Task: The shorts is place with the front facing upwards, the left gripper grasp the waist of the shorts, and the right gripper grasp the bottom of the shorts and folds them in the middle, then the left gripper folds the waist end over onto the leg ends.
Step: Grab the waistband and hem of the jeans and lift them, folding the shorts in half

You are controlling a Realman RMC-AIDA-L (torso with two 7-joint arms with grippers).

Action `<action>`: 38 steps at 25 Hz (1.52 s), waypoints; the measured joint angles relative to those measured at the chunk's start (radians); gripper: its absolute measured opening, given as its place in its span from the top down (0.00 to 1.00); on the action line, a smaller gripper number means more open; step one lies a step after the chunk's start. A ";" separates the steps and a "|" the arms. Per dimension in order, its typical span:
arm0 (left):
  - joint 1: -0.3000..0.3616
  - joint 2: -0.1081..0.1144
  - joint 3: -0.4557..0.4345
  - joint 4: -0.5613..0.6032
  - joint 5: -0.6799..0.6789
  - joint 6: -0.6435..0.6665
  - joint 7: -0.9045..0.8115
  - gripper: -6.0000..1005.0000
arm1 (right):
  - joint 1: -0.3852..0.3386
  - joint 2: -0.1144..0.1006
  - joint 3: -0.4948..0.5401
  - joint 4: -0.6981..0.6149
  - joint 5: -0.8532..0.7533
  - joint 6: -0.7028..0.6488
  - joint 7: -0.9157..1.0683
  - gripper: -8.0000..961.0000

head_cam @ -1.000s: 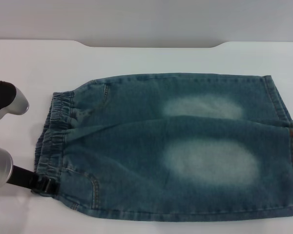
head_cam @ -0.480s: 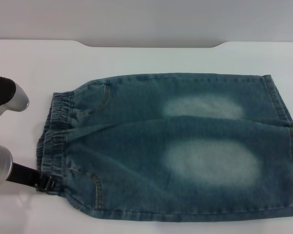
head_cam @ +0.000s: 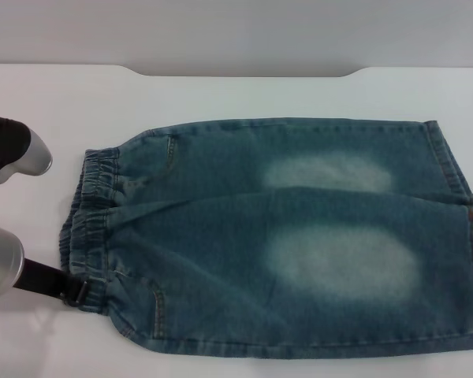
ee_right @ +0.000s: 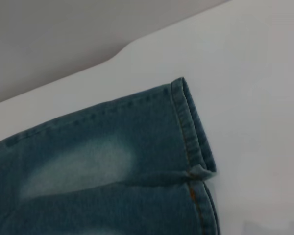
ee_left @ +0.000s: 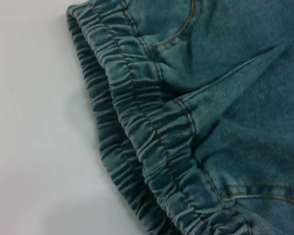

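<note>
My left claw (head_cam: 76, 293) sits low at the near left corner of the desk (head_cam: 244, 94), its black tip touching the elastic waistband (head_cam: 91, 216) of the shorts (head_cam: 284, 236) at the near corner of that band. From my head camera I see only a small dark tip against the denim, and I cannot tell whether the claw is spread or pinching the fabric. The arm behind it shows a silver housing with a green light at the left edge, and a second silver and black segment of the same arm lies farther back, beside the waistband but apart from it.

My left wrist camera looks straight down onto the gathered waistband (ee_left: 152, 142), showing two layers of ruched elastic, one stacked on the other, with the white desk (ee_left: 34, 122) beside them. None of my own fingers show there.

The shorts lie flat in the middle of the desk, waist toward my left and leg hems (head_cam: 457, 173) toward my right, with two pale faded patches on the blue denim. A pocket seam runs near the waist.

My right claw is out of sight. Its wrist camera looks down on the far corner of the leg hem (ee_right: 191, 127), where orange stitching runs along the folded edge, with white desk (ee_right: 255, 73) around it.
</note>
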 joint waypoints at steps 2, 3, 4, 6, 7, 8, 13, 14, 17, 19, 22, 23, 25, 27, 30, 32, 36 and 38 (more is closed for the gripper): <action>-0.001 0.000 0.000 -0.007 0.000 -0.002 0.000 0.85 | -0.003 0.000 -0.001 -0.005 0.001 0.000 0.000 0.41; -0.001 0.000 0.000 -0.010 0.000 -0.005 0.000 0.86 | -0.004 0.000 -0.002 -0.005 0.001 0.000 0.000 0.41; -0.001 0.000 0.000 -0.013 0.000 -0.008 0.000 0.86 | -0.007 0.000 -0.005 -0.005 0.001 0.001 0.000 0.41; -0.002 0.000 0.000 -0.016 0.000 -0.012 0.000 0.88 | -0.014 0.000 -0.018 -0.005 0.002 0.005 0.005 0.41; -0.002 0.000 0.000 -0.016 0.000 -0.014 0.000 0.88 | -0.017 0.000 -0.022 -0.004 0.002 0.010 0.010 0.41; -0.002 0.000 -0.001 -0.016 0.000 -0.014 0.000 0.89 | -0.018 0.000 -0.027 -0.004 0.002 0.016 0.014 0.41; -0.006 0.002 0.000 -0.014 0.000 -0.015 0.000 0.91 | -0.035 0.001 -0.041 -0.028 0.002 0.026 0.021 0.41; -0.008 0.002 0.000 -0.012 0.000 -0.015 0.000 0.91 | -0.038 0.001 -0.045 -0.043 0.002 0.023 0.021 0.41; -0.014 0.002 0.000 -0.004 0.000 -0.015 0.000 0.92 | -0.041 0.001 -0.053 -0.096 0.002 0.015 0.018 0.41; -0.017 0.002 0.000 -0.003 0.000 -0.015 0.000 0.93 | -0.041 0.001 -0.059 -0.125 0.002 0.014 0.016 0.41; -0.022 0.001 0.000 -0.002 0.000 -0.015 0.000 0.94 | -0.042 0.001 -0.082 -0.150 0.002 0.006 0.015 0.41; -0.025 0.001 0.000 -0.001 0.000 -0.015 0.000 0.94 | -0.043 0.001 -0.089 -0.156 0.002 0.002 0.015 0.41; -0.031 0.000 0.000 0.003 0.000 -0.015 0.000 0.94 | -0.042 0.001 -0.107 -0.172 0.004 -0.002 0.015 0.41; -0.036 0.000 0.000 0.007 0.000 -0.015 0.000 0.94 | -0.042 0.000 -0.121 -0.182 0.007 -0.005 0.015 0.41; -0.039 0.000 0.000 0.009 0.000 -0.017 0.000 0.94 | -0.042 -0.001 -0.130 -0.189 0.009 -0.009 0.015 0.41; -0.039 0.000 0.000 0.009 0.000 -0.017 0.000 0.94 | -0.040 -0.001 -0.130 -0.195 0.009 -0.009 0.015 0.41; -0.039 0.000 0.000 0.009 0.000 -0.018 0.000 0.94 | -0.035 -0.001 -0.131 -0.207 0.009 -0.009 0.015 0.41; -0.040 0.000 0.000 0.009 0.000 -0.018 0.000 0.94 | -0.035 -0.001 -0.135 -0.208 0.010 -0.010 0.016 0.41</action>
